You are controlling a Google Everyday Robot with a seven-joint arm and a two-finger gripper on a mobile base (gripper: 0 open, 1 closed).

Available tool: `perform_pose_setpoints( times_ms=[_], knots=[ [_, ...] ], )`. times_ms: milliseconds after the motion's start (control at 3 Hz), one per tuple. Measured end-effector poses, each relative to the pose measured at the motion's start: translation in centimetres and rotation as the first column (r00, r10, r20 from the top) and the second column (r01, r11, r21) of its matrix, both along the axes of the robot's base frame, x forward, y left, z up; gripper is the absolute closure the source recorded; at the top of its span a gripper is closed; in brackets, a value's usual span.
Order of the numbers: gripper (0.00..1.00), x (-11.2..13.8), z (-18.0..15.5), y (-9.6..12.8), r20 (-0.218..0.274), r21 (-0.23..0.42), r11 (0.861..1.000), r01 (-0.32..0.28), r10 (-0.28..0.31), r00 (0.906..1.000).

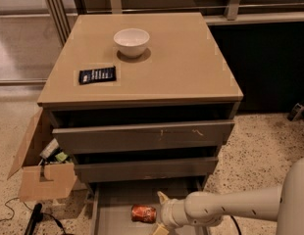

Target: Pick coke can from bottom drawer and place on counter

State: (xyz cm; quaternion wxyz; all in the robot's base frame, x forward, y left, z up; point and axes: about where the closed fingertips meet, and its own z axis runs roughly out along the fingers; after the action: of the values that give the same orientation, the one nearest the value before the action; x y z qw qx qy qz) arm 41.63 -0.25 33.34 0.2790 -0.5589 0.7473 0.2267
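- The coke can (143,213) is lying on its side on the grey floor of the bottom drawer (115,204), with its long axis running left to right.
- The bottom drawer is standing pulled out at the foot of the cabinet, and the can is resting near the middle of the visible floor.
- The claw (161,214) is sitting low inside the same drawer, just to the right of the can and pointing left toward it.
- The claw is standing wide open and is gripping nothing; one of its fingertips (163,198) is showing above the level of the can's right end, and the other is showing below it at the bottom edge of the view.
- The can's right end is lying at the mouth of the open claw; whether it is touching either finger cannot be determined.
- The white arm (230,207) is reaching in from the right.
- Two upper drawers (142,137) are sitting partly open above the bottom drawer.
- The tan surface (186,62) on top of the cabinet is carrying a white bowl (131,41) towards the back and a flat black packet (97,75) near the left front.
- An open cardboard box (41,182) is standing on the floor to the left of the cabinet.
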Motion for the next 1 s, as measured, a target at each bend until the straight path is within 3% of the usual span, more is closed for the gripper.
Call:
perform_pose_setpoints(
  times_ms=[667, 1000],
  knots=[
    [0.00, 0.4, -1.2, 0.8, -0.002, 0.044, 0.999, -0.015, 0.015, 0.9999],
    [0.00, 2.4, -3.1, 2.2, 0.035, 0.101, 0.993, -0.062, 0.059, 0.9977]
  ],
)
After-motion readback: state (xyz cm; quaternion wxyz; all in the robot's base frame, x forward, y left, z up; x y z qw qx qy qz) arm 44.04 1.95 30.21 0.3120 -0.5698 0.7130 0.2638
